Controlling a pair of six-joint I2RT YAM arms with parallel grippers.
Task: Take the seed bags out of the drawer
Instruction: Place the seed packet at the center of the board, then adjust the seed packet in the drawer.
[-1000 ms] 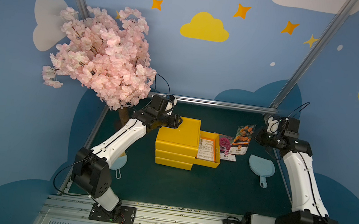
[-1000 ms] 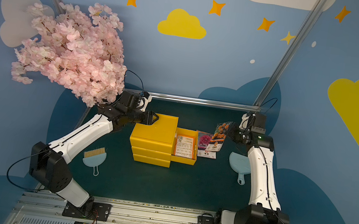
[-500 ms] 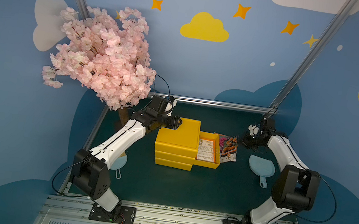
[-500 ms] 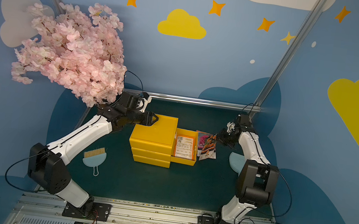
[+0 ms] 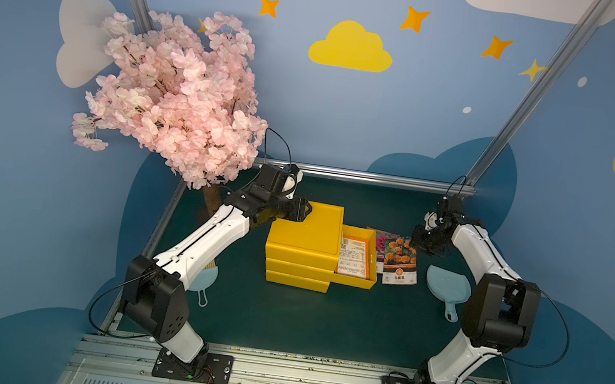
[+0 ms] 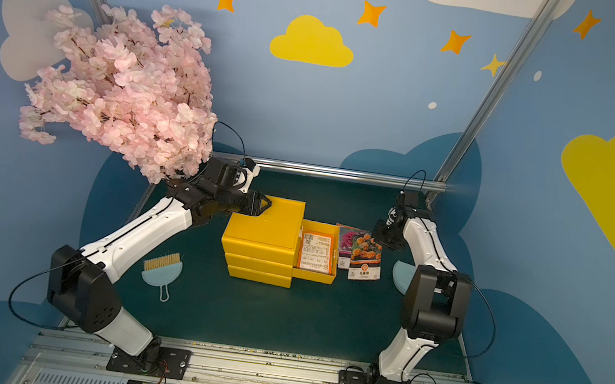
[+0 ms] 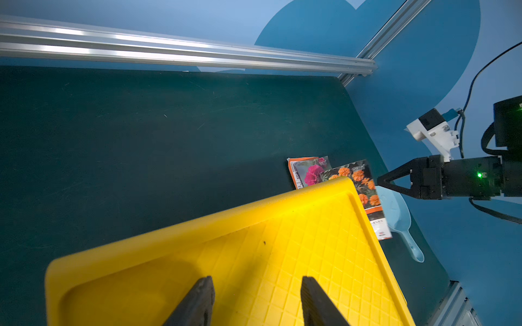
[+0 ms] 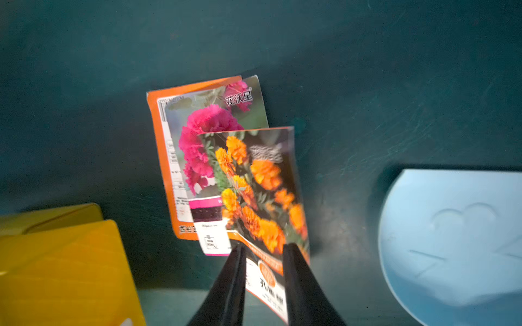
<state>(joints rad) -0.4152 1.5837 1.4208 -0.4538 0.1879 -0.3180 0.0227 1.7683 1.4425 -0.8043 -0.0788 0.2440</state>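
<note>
Blue walls painted with clouds and stars enclose a dark green worktop (image 5: pixel 281 318).

Both top views: the yellow three-drawer cabinet (image 5: pixel 305 229) stands mid-worktop, its middle drawer (image 5: pixel 353 282) pulled out toward the right arm. The magenta-flower seed bag (image 5: pixel 383 242) lies flat on the worktop just beside the drawer and outside it, the orange-flower one, still tilted above the worktop, overlapping the magenta. A white-backed packet (image 5: pixel 353 257) lies in the drawer. It is probably a further bag, face down, so the task looks unfinished. The left claw (image 5: pixel 301 210) sits over the cabinet's far corner, likely to brace it against sliding. The right claw (image 5: pixel 421 242) hangs at the orange bag's far edge.

Left wrist view: the left claw's fingers (image 7: pixel 197 302) stand spread above the cabinet top, holding nothing; contact cannot be told.

Right wrist view: the right claw's fingers (image 8: pixel 234 282) stand apart. The orange bag shows through the gap and appears ungripped. A pale blue dustpan (image 8: pixel 452 231) lies near.
</note>
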